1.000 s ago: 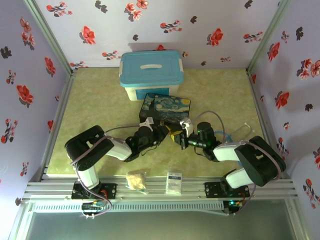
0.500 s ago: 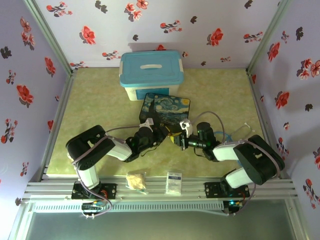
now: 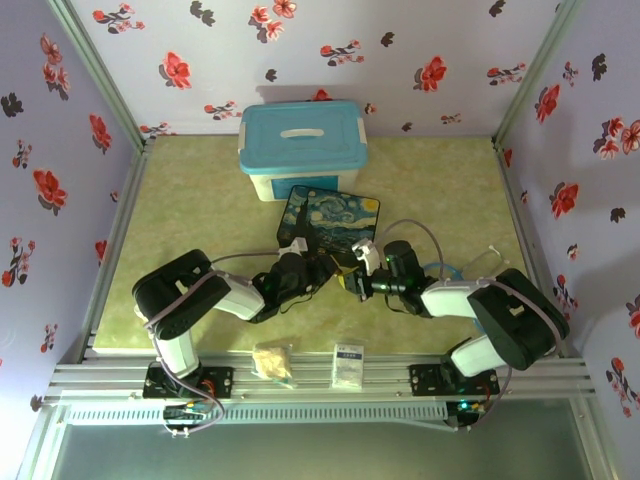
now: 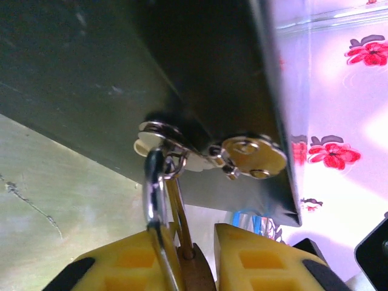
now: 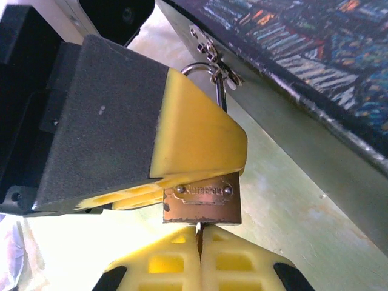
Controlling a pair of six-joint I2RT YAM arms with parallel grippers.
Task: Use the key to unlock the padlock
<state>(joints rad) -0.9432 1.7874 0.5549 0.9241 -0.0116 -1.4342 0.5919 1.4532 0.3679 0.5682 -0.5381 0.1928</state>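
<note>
The padlock (image 5: 203,197) is clamped narrowly in the left pincer (image 4: 195,254), directly above the right pincer (image 5: 199,242), which is closed on the key (image 5: 198,227). Since the earlier frame, the right pincer has shifted slightly lower.

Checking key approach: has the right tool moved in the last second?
Yes. The right tool has shifted slightly lower.

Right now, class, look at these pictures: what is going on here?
A small brass padlock hangs by its shackle from the clasp of a painted tin. The left tool grips the padlock's body to steady it. The right tool, shut on the tiny key, holds it at the padlock's underside. The shackle looks closed, so the lock is not yet open.
</note>
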